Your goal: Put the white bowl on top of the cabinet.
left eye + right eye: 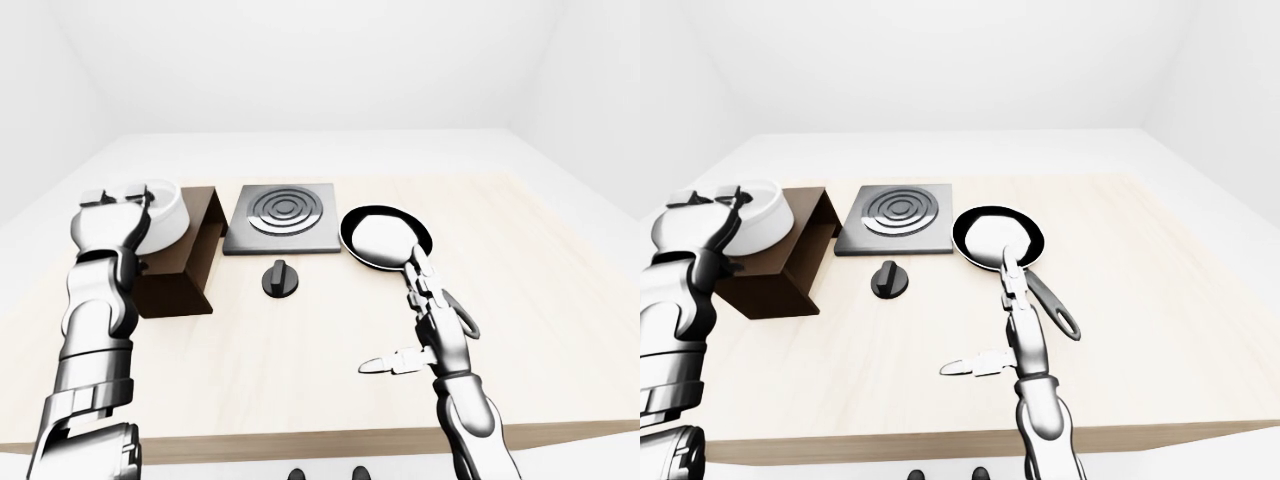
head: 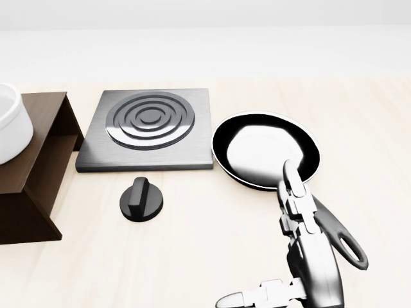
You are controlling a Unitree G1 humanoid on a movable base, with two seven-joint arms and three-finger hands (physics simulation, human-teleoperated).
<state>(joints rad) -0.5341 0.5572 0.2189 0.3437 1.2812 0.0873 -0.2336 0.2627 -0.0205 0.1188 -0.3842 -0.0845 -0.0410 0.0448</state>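
White bowl (image 1: 165, 212) is seen on the cabinet (image 1: 190, 262), partly hidden by the left hand (image 1: 118, 215), whose grip cannot be told; right hand (image 1: 425, 305) is spread.

We log bright, even, diffuse light with white washed-out walls. Strong glare whitens the frying pan (image 2: 266, 150) interior. Soft faint shadows lie under the stove knob (image 2: 141, 199) and cabinet (image 1: 183, 265). Renders sharp throughout, without blur.

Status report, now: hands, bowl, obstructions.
Left hand around white bowl, grip unconfirmed. Bowl over the cabinet top, contact unclear. Right hand open, empty, above frying pan handle. Left hand partly blocking view of bowl.
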